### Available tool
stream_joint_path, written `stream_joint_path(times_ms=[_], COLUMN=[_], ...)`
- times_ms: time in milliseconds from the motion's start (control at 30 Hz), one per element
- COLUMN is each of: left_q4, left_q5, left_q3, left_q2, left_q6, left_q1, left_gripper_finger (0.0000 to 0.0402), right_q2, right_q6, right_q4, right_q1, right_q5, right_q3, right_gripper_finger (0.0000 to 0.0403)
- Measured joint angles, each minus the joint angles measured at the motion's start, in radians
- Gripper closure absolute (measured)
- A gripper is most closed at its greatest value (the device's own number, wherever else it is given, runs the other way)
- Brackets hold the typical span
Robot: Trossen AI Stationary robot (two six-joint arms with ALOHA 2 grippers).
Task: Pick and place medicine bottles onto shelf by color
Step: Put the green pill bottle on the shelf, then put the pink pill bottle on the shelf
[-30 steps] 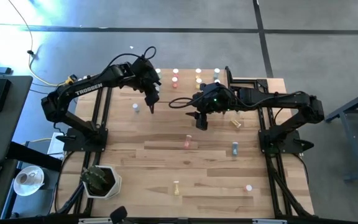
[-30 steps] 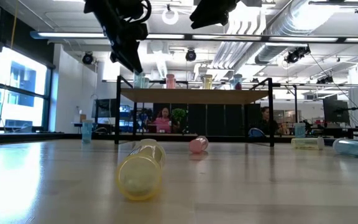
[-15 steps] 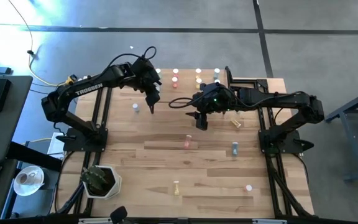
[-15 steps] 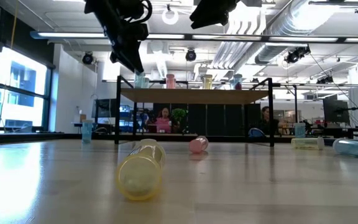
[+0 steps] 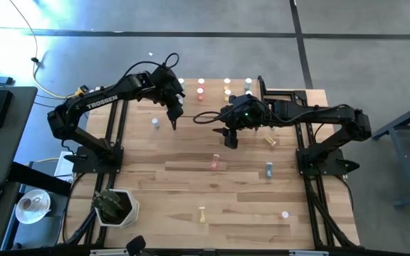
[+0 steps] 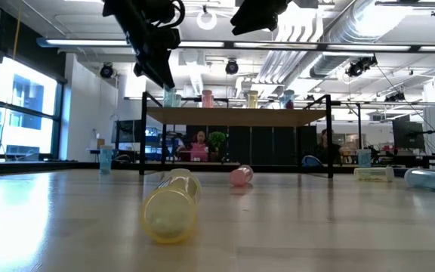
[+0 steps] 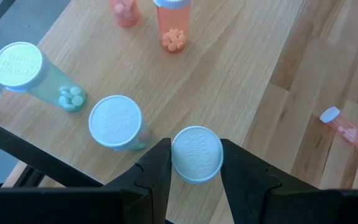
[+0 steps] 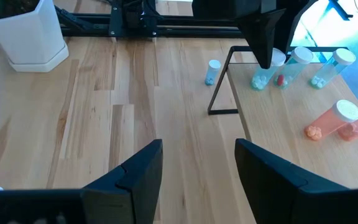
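The left gripper [image 7: 196,163] is clamped on a white-capped bottle [image 7: 196,154], one finger [image 7: 156,171] pressed against each side of the cap. It hangs over the shelf [image 7: 229,74], near the shelf's edge. Just beside the held bottle on the shelf stands a second white-capped bottle [image 7: 115,122], and beyond that a green bottle [image 7: 33,76] holding pale pills (it appears tilted from this angle). Two orange-pink bottles [image 7: 171,25] stand farther along the shelf. A pink bottle [image 7: 343,126] lies on its side on the table [image 5: 248,192], off the shelf.

The right gripper [image 8: 194,171] hangs above the table in front of the shelf, its jaws spread wide with nothing between them. A yellow bottle [image 6: 171,206] lies on the table well apart from the shelf.
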Motion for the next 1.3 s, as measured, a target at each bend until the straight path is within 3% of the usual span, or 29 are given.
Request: stream_joint_path(times_ms=[533,700,1300], left_q4=[0.001,0.001,-0.015], left_q5=[0.0,-0.056,-0.053], left_q3=[0.0,0.0,0.0], left_q2=[0.0,0.0,-0.009], left_q6=[0.0,0.0,0.009], left_q1=[0.0,0.0,-0.001], left_gripper_finger=[0.0197,0.0199,0.0213], right_q2=[0.0,0.0,0.0], right_q6=[0.0,0.0,0.0], right_q4=[0.0,0.0,0.0], right_q1=[0.0,0.0,0.0], right_q5=[0.0,0.0,0.0], right_q3=[0.0,0.0,0.0], right_gripper_finger=[0.021,0.021,0.021])
